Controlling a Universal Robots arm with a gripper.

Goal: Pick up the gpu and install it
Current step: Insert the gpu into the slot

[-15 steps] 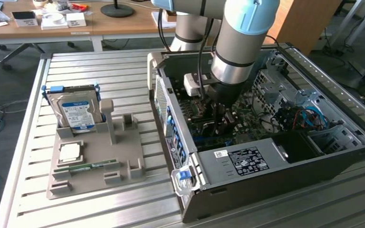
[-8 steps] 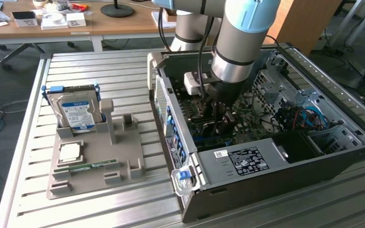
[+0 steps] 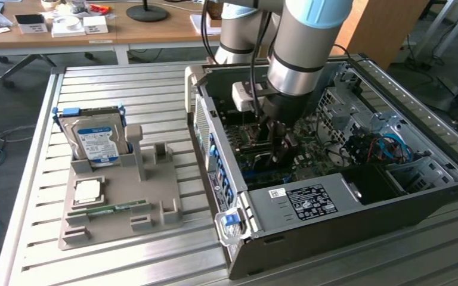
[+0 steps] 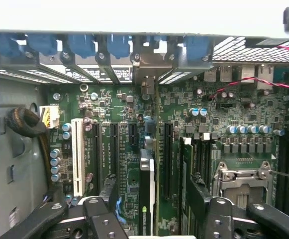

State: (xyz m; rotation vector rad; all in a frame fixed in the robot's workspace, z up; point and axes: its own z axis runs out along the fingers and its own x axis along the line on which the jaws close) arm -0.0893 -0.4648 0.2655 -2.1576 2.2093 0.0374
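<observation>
The gripper (image 4: 149, 219) straddled the gpu (image 4: 147, 191) edge-on at the wrist frame's lower centre, jaws wide open, inside the computer case (image 3: 420, 196); seating well needed squareness over the slot.

Hard drive (image 3: 95, 140) upright in grey holder (image 3: 121, 208).

1. You see the gripper (image 3: 281, 156) fingertips hidden inside the computer case (image 3: 420, 202).
2. The gpu (image 4: 146, 191) appears edge-on; its lower end is cut off.
</observation>
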